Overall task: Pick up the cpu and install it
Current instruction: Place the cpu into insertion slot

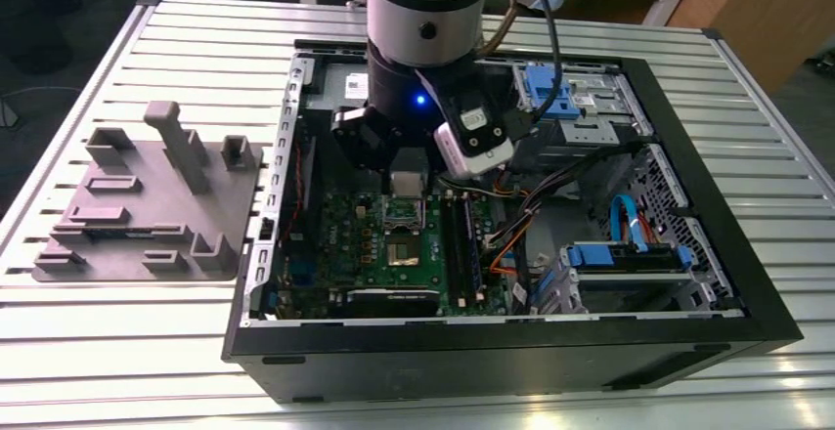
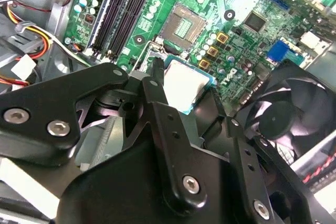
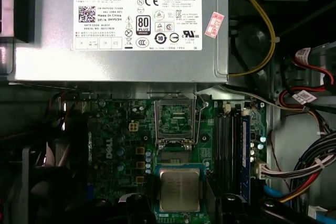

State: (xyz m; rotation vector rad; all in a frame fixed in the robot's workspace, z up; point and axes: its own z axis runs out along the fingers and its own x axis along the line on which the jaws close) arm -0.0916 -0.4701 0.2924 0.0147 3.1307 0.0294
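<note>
Exterior view: the arm stands over an open computer case (image 1: 522,357) that lies on the slatted bench (image 1: 131,352). The gripper (image 1: 407,178) is inside the case, above the green motherboard (image 1: 350,254). A grey fixture plate (image 1: 144,210) with upright blocks lies on the bench at the exterior view's left, beside the case. In the first wrist view the jaws are closed on the cpu (image 3: 179,190), gripping two opposite edges. The cpu's silver top faces the camera. It sits above the board, just beside the open socket (image 3: 176,121). In the second wrist view one finger (image 2: 157,103) meets the cpu's edge.

Exterior overhead; wrist views close above motherboard (image 3: 115,145)
</note>
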